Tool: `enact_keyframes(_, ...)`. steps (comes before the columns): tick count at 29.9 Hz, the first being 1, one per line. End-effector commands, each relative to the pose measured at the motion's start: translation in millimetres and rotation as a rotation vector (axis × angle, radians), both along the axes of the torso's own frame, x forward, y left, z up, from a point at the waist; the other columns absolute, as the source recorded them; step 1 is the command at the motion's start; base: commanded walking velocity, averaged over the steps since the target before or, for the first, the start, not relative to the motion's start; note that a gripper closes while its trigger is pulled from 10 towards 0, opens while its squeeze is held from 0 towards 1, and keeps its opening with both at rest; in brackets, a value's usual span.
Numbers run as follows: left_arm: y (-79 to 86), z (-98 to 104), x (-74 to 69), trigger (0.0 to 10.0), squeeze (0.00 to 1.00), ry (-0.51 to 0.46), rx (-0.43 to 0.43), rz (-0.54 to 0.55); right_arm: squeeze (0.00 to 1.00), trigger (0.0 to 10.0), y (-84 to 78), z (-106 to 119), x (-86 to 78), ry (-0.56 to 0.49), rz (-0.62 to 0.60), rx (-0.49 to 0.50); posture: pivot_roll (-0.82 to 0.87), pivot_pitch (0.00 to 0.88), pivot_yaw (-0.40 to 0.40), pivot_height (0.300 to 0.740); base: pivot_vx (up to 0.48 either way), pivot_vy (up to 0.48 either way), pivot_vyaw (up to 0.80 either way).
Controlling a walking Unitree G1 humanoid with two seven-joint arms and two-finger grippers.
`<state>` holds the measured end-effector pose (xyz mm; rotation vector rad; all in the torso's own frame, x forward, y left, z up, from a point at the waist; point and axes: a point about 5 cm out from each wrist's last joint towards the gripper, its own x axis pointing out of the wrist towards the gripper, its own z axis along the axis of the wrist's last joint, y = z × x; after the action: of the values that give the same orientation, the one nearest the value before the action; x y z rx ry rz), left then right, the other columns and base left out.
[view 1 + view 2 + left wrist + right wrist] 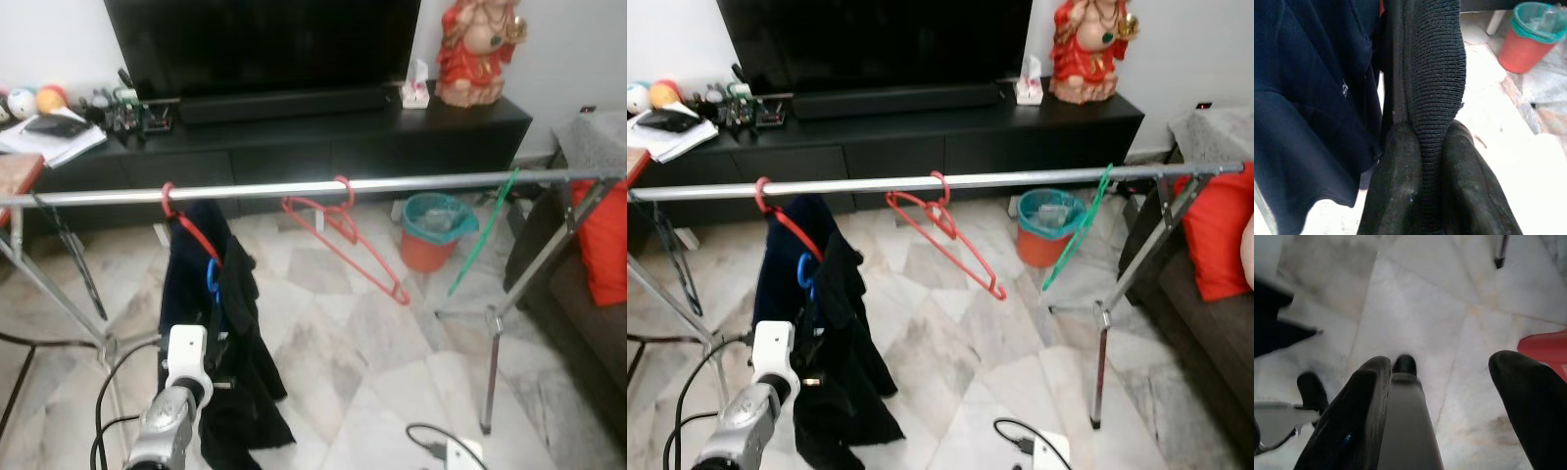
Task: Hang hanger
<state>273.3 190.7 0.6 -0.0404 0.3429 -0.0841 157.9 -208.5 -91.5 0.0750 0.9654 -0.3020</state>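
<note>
A silver clothes rail (294,188) runs across the room. At its left end a red hanger (181,220) carries a navy garment (186,274), with a blue hanger (212,279) and a black knitted garment (245,372) beside it. My left gripper (1427,132) is shut on a fold of that black garment (1437,63), low beside the hanging clothes; the left arm (181,392) reaches up from below. An empty red hanger (343,235) hangs tilted at mid-rail, and a green hanger (480,245) hangs further right. My right gripper (1440,367) is open, pointing down at the marble floor.
A black TV console (294,137) stands behind the rail. A red bin (431,235) with a teal liner sits under it. The rack's legs (490,362) splay out at both ends. A sofa with a red cushion (602,245) is at right. A cable and a white part of my right arm show above the floor.
</note>
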Motion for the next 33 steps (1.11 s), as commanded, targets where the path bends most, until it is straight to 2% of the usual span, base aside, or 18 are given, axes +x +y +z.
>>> enact_keyframes(1, -8.1, 11.4, 8.2, 10.0, 0.00, -0.061, 0.008, -0.041, 0.00, 10.0, -24.2, 11.1, 13.4, -0.054, -0.045, -0.035, 0.01, 0.000, 0.039, 0.740, -0.247, 0.000, 0.00)
enact_keyframes(9, -13.5, 9.1, 3.8, 10.0, 0.00, -0.050, 0.009, -0.090, 0.00, 10.0, -34.6, 13.6, 12.9, -0.063, -0.092, -0.049, 0.00, 0.000, 0.070, 0.740, -0.250, 0.000, 0.00)
enact_keyframes(13, -9.2, 11.1, 6.4, 10.0, 0.00, -0.051, 0.015, -0.092, 0.00, 10.0, -31.1, 15.5, 19.2, -0.078, -0.105, -0.041, 0.00, 0.000, 0.053, 0.740, -0.249, 0.000, 0.00)
enact_keyframes(15, -3.6, 12.4, 8.0, 10.0, 0.00, -0.056, 0.019, -0.062, 0.00, 10.0, -25.7, 15.6, 22.8, -0.078, -0.089, -0.028, 0.01, 0.000, 0.021, 0.740, -0.249, 0.000, 0.00)
enact_keyframes(18, 4.0, 14.7, 9.9, 10.0, 0.00, -0.062, 0.024, -0.036, 0.00, 10.0, -18.3, 15.3, 26.5, -0.073, -0.069, -0.018, 0.01, 0.000, 0.014, 0.740, -0.249, 0.000, 0.00)
enact_keyframes(26, 4.6, 20.3, 13.5, 10.0, 0.00, -0.077, 0.024, -0.038, 0.00, 10.0, -20.7, 12.7, 20.9, -0.049, -0.084, -0.004, 0.04, 0.000, 0.041, 0.740, -0.250, 0.000, 0.00)
enact_keyframes(33, 10.3, 20.2, 11.5, 10.0, 0.00, -0.078, 0.027, -0.025, 0.00, 10.0, -19.6, 10.1, 16.1, -0.033, -0.097, 0.005, 0.05, 0.000, 0.032, 0.740, -0.257, 0.000, 0.00)
